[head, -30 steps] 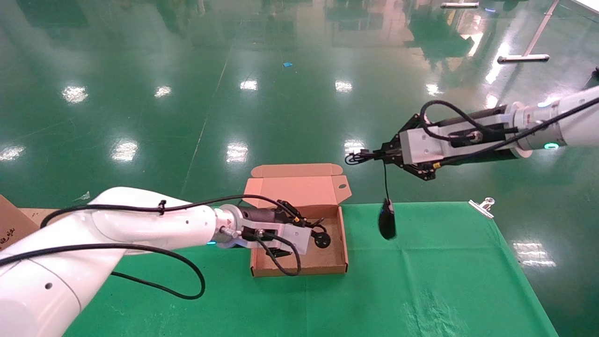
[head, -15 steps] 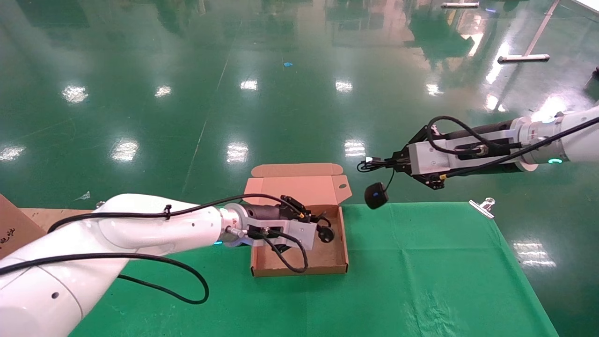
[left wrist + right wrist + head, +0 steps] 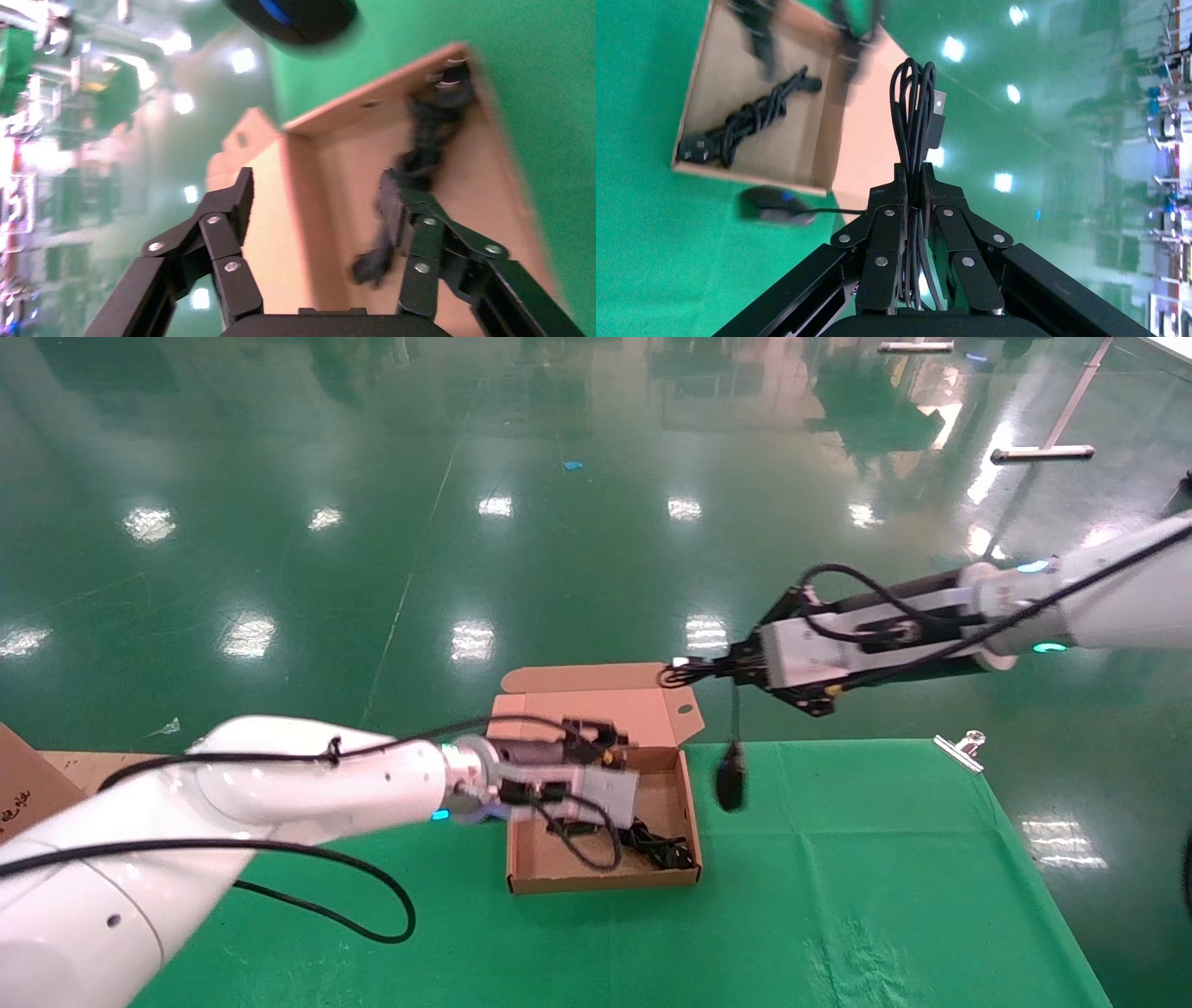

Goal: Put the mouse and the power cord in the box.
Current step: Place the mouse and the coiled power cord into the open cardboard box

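Green cloth point(image 3: 885, 896); power cord point(image 3: 747, 119) in box point(image 3: 828, 137), clearest from right wrist.

Power cord point(image 3: 659, 845) bundled inside open box point(image 3: 596, 877); black mouse point(image 3: 729, 778) dangling beside box.

I see a brown box point(image 3: 596, 877) on the green counter point(image 3: 838, 896), black cord point(image 3: 661, 845) inside, black mouse point(image 3: 729, 782) (blue stripe).
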Robot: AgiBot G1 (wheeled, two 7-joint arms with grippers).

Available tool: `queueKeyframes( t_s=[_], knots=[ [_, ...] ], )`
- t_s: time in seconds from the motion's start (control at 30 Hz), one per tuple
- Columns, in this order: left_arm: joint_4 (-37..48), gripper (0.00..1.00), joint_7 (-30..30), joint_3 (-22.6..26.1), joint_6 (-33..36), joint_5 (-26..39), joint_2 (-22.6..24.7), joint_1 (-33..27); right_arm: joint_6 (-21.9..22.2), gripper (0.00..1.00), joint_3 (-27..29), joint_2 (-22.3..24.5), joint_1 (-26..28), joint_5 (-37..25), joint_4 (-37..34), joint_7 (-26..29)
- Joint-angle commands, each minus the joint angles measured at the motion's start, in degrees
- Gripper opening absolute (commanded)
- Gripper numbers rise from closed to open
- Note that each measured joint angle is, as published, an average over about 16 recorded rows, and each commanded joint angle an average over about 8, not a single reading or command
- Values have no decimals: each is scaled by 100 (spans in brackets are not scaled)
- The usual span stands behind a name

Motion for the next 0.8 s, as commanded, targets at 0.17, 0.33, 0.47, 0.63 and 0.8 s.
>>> queueKeyframes(
  t_s=[0.17, 0.33, 0.47, 0.63, 0.8],
  knots=[
    [417, 100, 102, -139, -402, -413, -58, -74, 214, 0, -12, -401, -75, -15, 42, 110],
    [822, 100, 297, -307, -104, -704, -312, -191, 719, 0, -13, -676, -404, 40, 390, 226],
    [994, 100, 514, -492, 455, -984, -691, -222, 1079, 0, -83, -742, -821, 205, 1011, 384],
    [1070, 100, 841, -784, 1245, -1435, -1178, -105, 1415, 0, -435, -759, -1296, 456, 1790, 760],
    [1191, 100, 1278, -1045, 1888, -1835, -1407, 55, 1838, 0, -1027, -745, -1589, 556, 2249, 1150]
  ],
)
